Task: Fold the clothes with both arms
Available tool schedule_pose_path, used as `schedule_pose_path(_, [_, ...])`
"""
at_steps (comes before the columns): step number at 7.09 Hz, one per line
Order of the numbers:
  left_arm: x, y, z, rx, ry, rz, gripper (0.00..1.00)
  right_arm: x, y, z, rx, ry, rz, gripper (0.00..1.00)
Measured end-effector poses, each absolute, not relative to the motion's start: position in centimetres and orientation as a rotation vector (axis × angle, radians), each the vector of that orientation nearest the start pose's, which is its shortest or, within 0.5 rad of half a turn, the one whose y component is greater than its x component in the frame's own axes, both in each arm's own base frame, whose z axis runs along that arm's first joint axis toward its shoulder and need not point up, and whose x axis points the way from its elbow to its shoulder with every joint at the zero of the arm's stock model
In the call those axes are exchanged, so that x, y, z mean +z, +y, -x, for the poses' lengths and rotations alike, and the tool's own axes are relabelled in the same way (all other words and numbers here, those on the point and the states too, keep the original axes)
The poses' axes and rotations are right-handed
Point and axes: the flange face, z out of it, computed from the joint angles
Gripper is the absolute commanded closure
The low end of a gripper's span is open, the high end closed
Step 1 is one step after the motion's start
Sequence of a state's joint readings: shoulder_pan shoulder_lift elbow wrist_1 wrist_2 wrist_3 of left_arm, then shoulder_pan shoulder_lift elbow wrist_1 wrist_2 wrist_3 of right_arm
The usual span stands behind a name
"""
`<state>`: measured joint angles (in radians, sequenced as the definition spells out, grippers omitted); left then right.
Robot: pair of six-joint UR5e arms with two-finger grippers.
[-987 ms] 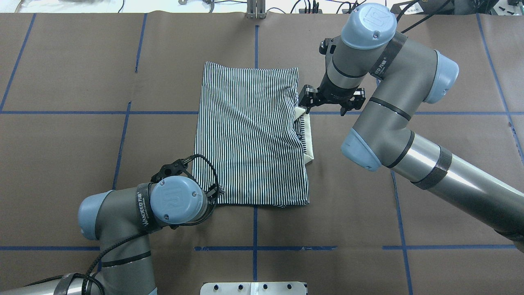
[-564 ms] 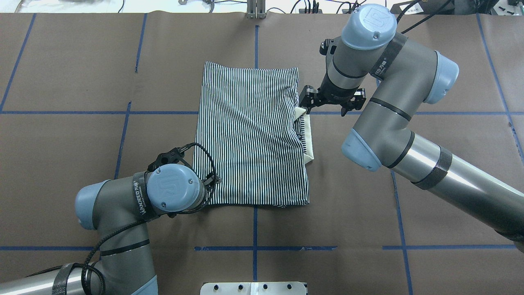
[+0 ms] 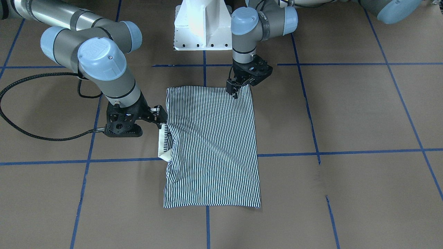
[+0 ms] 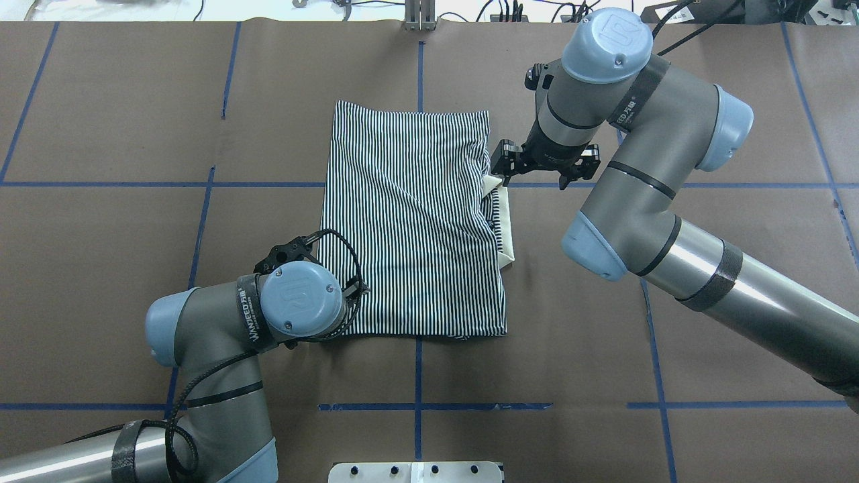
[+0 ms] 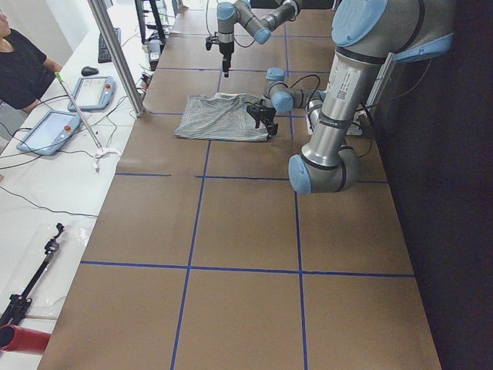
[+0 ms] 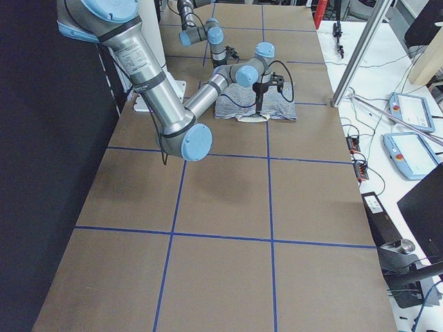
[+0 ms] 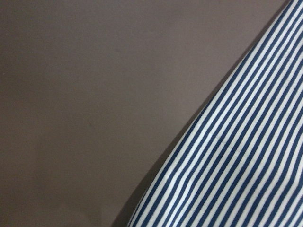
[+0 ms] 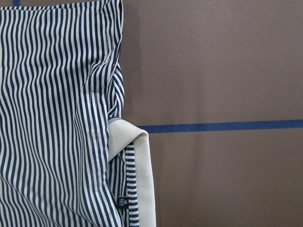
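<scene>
You have the brown-papered counter (image 4: 100, 268), gridded with blue tape (image 4: 268, 184), under both arms. The right arm (image 4: 758, 302) reaches in from the right, and the left arm (image 4: 215, 329) from the near left. The striped polo shirt (image 4: 409, 221) lies folded into a rectangle at the counter's middle. Your right gripper (image 4: 540, 171) hangs spread wide just beside the shirt's right edge, by the far end of the cream collar (image 4: 508, 228) poking out there. Your left gripper (image 3: 234, 89) sits at the shirt's near-left corner; it is open and holds nothing.
</scene>
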<state>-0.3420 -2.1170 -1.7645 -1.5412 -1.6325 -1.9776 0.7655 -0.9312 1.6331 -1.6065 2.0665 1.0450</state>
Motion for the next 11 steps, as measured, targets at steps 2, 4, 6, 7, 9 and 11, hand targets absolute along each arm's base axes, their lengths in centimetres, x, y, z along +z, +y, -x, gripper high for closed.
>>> schedule_pose_path(2, [27.31,-33.98,-57.06,-0.693,0.718,0.082,0.13,25.81,-53.69,43.47,0.061,-0.807,-0.011,0.00])
schedule_pose_path(4, [27.37,-34.01,-56.81,-0.680,0.719,0.077,0.15,25.89,-53.68,43.46,0.062,-0.806,-0.011,0.00])
schedule_pose_path(6, [27.49,-33.91,-56.78,-0.675,0.717,0.078,0.25,25.92,-53.68,43.46,0.062,-0.806,-0.011,0.00])
schedule_pose_path(7, [27.51,-33.86,-56.79,-0.674,0.716,0.079,0.45,25.93,-53.68,43.46,0.062,-0.806,-0.010,0.00])
schedule_pose_path(9, [27.63,-33.74,-56.86,-0.673,0.713,0.081,0.80,25.97,-53.68,43.45,0.061,-0.805,-0.011,0.00])
schedule_pose_path(11, [27.68,-33.71,-56.87,-0.677,0.712,0.081,1.00,26.02,-53.67,43.45,0.061,-0.804,-0.010,0.00])
